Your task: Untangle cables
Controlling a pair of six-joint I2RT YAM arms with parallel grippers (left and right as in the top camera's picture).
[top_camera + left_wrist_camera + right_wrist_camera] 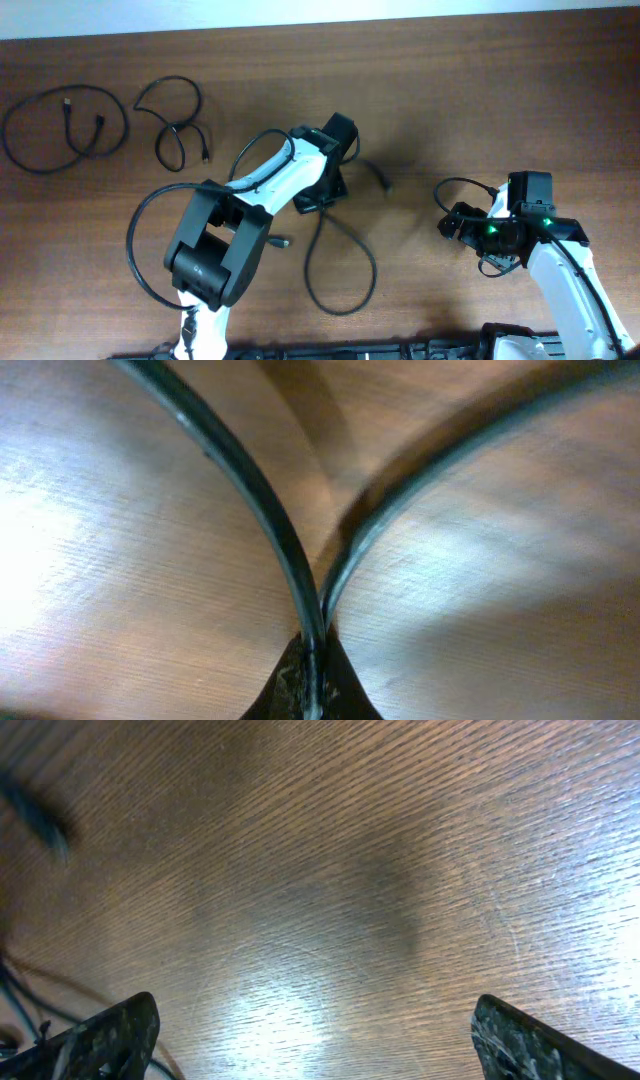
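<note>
A brown wooden table with fine grain fills the view, and a pale strip runs beyond its far edge. Bright patches of glare lie on the wood.

The left arm stretches toward the far middle, left end effector pinched shut on a cable. The right end effector gapes wide.

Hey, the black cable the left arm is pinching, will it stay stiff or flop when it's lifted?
Probably floppy: the cable lies in a loose loop on the table, so it should sag below the left gripper. Likely light, being thin. Its shiny jacket might slide in the pinch.
</note>
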